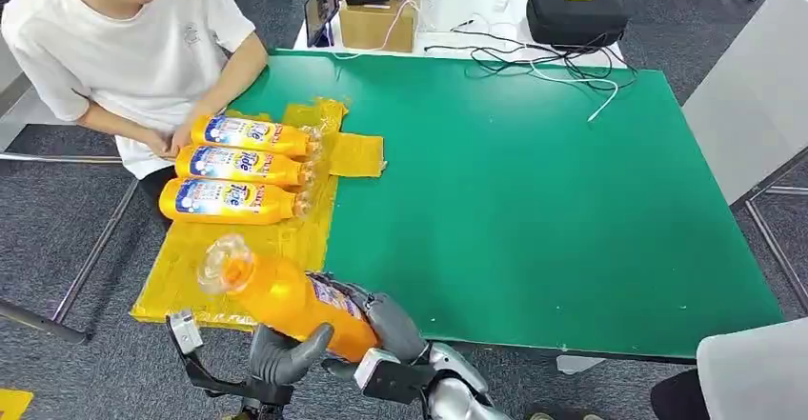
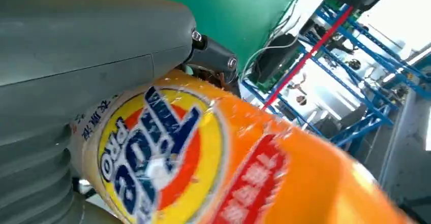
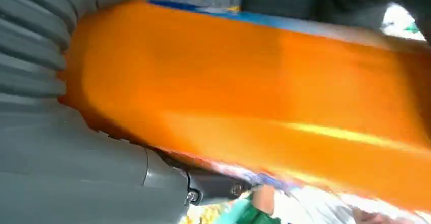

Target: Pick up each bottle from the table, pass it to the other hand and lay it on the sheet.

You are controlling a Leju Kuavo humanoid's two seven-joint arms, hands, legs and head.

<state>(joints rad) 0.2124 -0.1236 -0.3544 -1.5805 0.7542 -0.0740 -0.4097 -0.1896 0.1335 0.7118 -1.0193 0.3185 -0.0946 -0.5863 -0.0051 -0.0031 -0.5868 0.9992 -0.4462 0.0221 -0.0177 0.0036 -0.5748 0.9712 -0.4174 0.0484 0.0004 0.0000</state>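
An orange Tide bottle (image 1: 286, 298) hangs tilted above the near right corner of the yellow sheet (image 1: 191, 268), its clear cap pointing up and to the left. My left hand (image 1: 281, 353) holds its lower end from below, thumb against the body. My right hand (image 1: 391, 323) wraps the same end from the right. Up close, the left wrist view has the bottle's label (image 2: 162, 158) against my left hand (image 2: 76, 82), and the right wrist view has the orange body (image 3: 254, 92) in my right hand (image 3: 66, 148). Three more bottles (image 1: 243, 165) lie side by side on the sheet.
A person in a white shirt sits at the table's far left, hands (image 1: 171, 141) beside the laid bottles. The green table (image 1: 534, 191) stretches right. Beyond it stand a cardboard box (image 1: 376, 25), a black case (image 1: 575, 10) and loose cables (image 1: 543, 63).
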